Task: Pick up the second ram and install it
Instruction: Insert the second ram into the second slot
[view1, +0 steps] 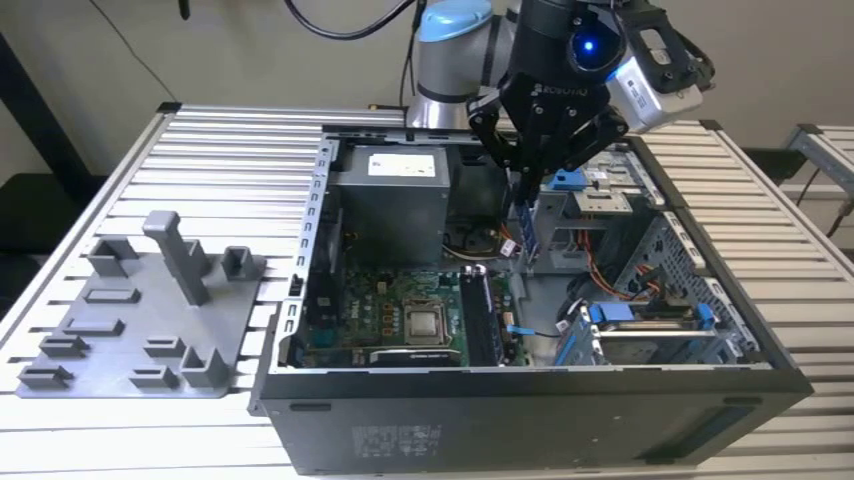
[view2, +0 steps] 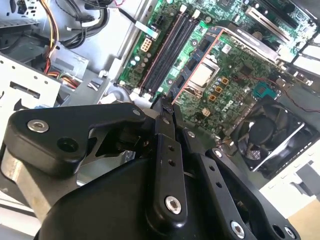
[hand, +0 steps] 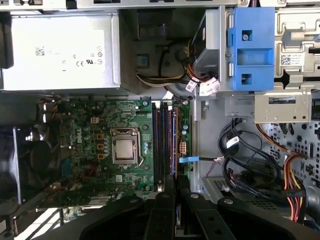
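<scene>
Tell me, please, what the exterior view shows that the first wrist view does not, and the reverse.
Exterior view: the grey tray, the slatted table, and the ram hanging upright from the shut gripper. First wrist view: white plugs near the power supply. Both: the gripper, the power supply, the CPU and the ram slots.

The slim dark memory stick (view1: 526, 235) hangs at an angle in the black claw (view1: 529, 195), its chips showing; its lower end stops clear of the ram slots.
</scene>
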